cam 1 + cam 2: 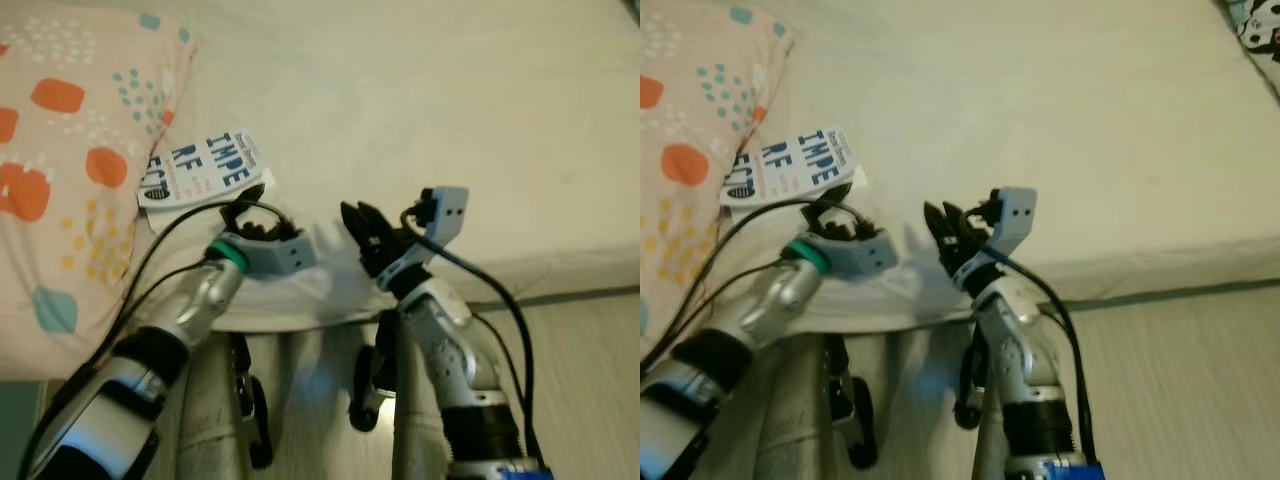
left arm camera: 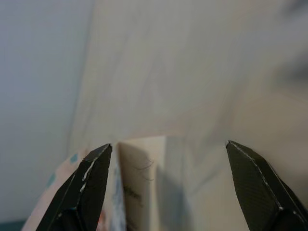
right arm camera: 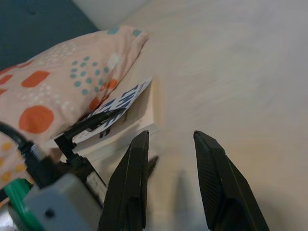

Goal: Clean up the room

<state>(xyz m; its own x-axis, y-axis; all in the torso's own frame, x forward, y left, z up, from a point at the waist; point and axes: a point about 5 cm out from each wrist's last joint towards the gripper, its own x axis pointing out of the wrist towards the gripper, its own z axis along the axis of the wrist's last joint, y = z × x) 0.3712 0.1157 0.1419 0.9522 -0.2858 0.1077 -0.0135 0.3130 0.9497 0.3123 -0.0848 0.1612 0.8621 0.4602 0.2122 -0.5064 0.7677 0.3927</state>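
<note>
A white book (image 1: pixel 200 170) with big blue letters lies on the cream bed sheet (image 1: pixel 450 120), its left edge tucked against a patterned pillow (image 1: pixel 70 170). My left gripper (image 1: pixel 245 218) hovers at the book's near corner. In the left wrist view its fingers stand wide apart, so it is open (image 2: pixel 167 143), with the book's edge (image 2: pixel 144 178) just ahead between them. My right gripper (image 1: pixel 358 215) hangs over the bare sheet to the right of the book, open (image 3: pixel 171 134) with nothing between its fingers. The right wrist view shows the book (image 3: pixel 120 108) ahead.
The bed's front edge (image 1: pixel 560 270) runs just below both grippers, with wood floor (image 1: pixel 580 360) beyond it at right. A panda-print fabric (image 1: pixel 1260 30) sits at the bed's far right corner. The sheet stretches bare behind and right of the grippers.
</note>
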